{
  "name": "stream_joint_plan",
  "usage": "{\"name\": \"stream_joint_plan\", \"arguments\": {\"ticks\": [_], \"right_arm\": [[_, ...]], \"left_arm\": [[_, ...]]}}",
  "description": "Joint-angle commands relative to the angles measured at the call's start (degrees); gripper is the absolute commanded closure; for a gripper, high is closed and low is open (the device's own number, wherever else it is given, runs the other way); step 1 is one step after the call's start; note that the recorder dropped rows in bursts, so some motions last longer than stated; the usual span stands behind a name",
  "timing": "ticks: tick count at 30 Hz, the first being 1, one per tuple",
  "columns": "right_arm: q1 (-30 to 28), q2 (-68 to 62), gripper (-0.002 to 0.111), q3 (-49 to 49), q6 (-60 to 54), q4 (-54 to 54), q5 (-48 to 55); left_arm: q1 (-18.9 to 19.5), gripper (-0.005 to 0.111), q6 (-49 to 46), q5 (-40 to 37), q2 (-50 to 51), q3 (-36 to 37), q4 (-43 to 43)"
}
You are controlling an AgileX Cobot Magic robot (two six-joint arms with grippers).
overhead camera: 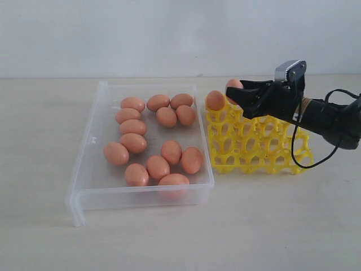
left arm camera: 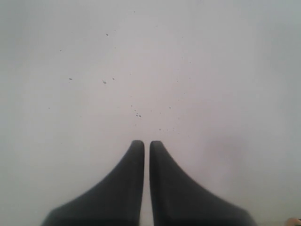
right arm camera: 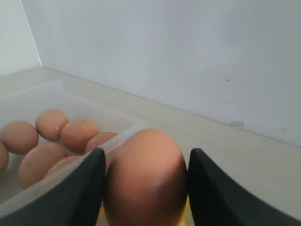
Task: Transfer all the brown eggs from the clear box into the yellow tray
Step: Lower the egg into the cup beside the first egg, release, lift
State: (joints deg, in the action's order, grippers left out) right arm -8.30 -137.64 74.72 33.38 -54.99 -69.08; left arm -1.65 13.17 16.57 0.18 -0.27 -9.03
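Several brown eggs (overhead camera: 133, 143) lie in the clear box (overhead camera: 86, 148) on the left. The yellow tray (overhead camera: 265, 148) stands against the box's right wall, with one egg (overhead camera: 215, 100) in its back-left corner cup. My right gripper (overhead camera: 234, 90) hovers over the tray's back row, shut on another brown egg (overhead camera: 233, 84). In the right wrist view this egg (right arm camera: 143, 181) fills the gap between the black fingers (right arm camera: 82, 188), with yellow just below and the box's eggs (right arm camera: 51, 123) beyond. My left gripper (left arm camera: 142, 143) is shut on nothing, over a bare pale surface, and does not show in the exterior view.
The box and tray rest on a pale tabletop (overhead camera: 254, 226) with a white wall (overhead camera: 169, 34) behind. A black cable (overhead camera: 296, 152) loops down from the right arm over the tray's right end.
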Motion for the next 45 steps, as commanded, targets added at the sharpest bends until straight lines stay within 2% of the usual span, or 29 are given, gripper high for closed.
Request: {"name": "stream_joint_plan", "arguments": {"ticks": [1, 7, 12, 30, 37, 40, 42, 45], "right_arm": [[1.23, 0.21, 0.109, 0.22, -1.92, 1.64, -0.57], [1.23, 0.21, 0.109, 0.22, -2.48, 2.81, -0.89], [1.23, 0.21, 0.109, 0.22, -2.92, 2.73, 3.95], [-0.72, 0.21, 0.109, 0.22, -0.91, 1.77, 3.94], [-0.72, 0.21, 0.108, 0.22, -0.73, 2.16, 7.7], [-0.72, 0.21, 0.098, 0.22, -0.37, 2.78, 6.85], [-0.72, 0.21, 0.082, 0.22, 0.22, 2.78, 5.89], [-0.72, 0.21, 0.052, 0.22, 0.74, 2.78, 5.49]], "left_arm": [[-0.24, 0.102, 0.23, -0.34, -0.18, 0.27, 0.45], [-0.24, 0.102, 0.23, -0.34, -0.18, 0.27, 0.45], [-0.24, 0.102, 0.23, -0.34, -0.18, 0.27, 0.45], [-0.24, 0.102, 0.23, -0.24, -0.18, 0.27, 0.45], [-0.24, 0.102, 0.23, -0.24, -0.18, 0.27, 0.45], [-0.24, 0.102, 0.23, -0.24, -0.18, 0.27, 0.45], [-0.24, 0.102, 0.23, -0.24, -0.18, 0.27, 0.45], [-0.24, 0.102, 0.23, -0.24, -0.18, 0.27, 0.45]]}}
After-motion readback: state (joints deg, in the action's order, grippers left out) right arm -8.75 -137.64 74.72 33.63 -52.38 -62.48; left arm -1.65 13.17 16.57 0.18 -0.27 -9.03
